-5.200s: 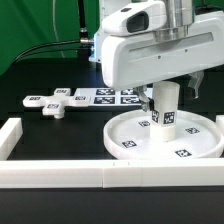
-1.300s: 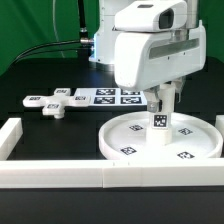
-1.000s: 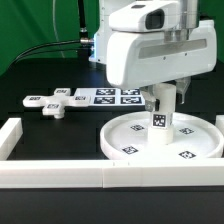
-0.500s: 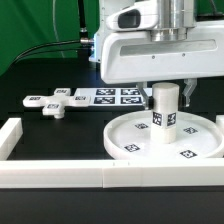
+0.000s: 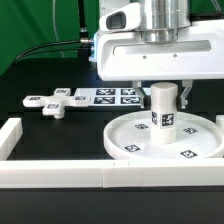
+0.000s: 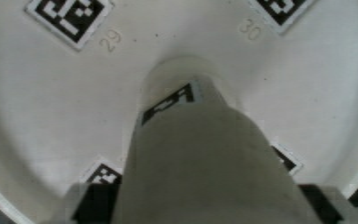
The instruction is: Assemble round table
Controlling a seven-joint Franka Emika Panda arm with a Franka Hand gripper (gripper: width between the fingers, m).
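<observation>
White cylinder (image 5: 165, 110) stands upright at the disc (image 5: 122, 148) centre, clear of its rim; whether the tool (image 5: 166, 97) grips it is unclear.

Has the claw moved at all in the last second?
Yes. The claw has turned: judged against the fixed marker board, its body faces another way, and the top of the thick short cylinder now shows.

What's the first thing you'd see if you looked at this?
The fat white post standing straight up in the middle of the big round dish, right under the bulky white robot arm. Next, the little black-and-white squares stuck on the parts, also on the cross-shaped piece lying on the black table at the exterior view's left.
</observation>
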